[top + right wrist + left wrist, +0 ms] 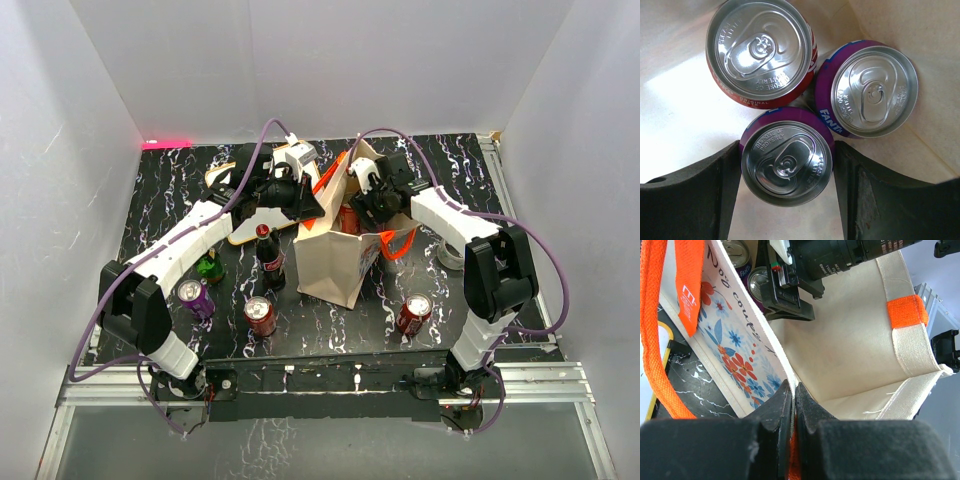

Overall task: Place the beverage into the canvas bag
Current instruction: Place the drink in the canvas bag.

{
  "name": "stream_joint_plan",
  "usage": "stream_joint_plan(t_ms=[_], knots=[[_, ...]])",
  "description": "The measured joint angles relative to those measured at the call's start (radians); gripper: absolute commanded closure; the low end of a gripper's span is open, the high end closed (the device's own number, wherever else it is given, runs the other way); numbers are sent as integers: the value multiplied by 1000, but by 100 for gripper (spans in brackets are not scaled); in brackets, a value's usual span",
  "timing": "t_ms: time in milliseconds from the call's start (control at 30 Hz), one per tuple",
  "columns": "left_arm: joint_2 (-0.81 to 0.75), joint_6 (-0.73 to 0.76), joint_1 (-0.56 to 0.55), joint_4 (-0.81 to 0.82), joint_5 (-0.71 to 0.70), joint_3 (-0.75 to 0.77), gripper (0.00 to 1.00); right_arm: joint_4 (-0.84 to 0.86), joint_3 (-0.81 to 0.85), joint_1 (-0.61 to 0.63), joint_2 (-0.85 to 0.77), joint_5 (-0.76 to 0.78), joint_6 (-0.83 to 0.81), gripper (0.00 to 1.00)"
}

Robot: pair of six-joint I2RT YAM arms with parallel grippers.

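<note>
Inside the canvas bag [335, 262], beside a red can [762, 52] and a Fanta can [872, 90], the purple beverage can [787, 162] stands upright, with the right gripper [786, 145] closed against its sides. At the bag's rim, the left gripper [794, 392] is pinched tight on the cloth. The can is probably heavy, smooth and rigid, so it is best held mid-body.

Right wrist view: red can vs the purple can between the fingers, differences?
Colour: red can has a red body, near purple can purple. Grip: red can stands free, near purple can sits between fingers of the right gripper. Both upright, unopened, silver-topped.
</note>
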Motion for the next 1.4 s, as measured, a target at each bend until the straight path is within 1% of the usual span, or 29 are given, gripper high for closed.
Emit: stream_joint_plan(t_ms=[100, 433, 600, 967, 1400], knots=[[0, 0, 0, 0, 0, 0, 100, 2, 0, -3, 1, -4, 3, 60], [0, 0, 0, 0, 1, 0, 100, -5, 9, -12, 2, -27, 3, 35], [0, 0, 0, 0, 3, 0, 100, -18, 20, -16, 3, -36, 4, 25], [-2, 0, 0, -1, 3, 0, 100, -37, 39, -17, 3, -37, 3, 19], [-2, 0, 0, 0, 3, 0, 100, -71, 112, -21, -2, -67, 12, 19]])
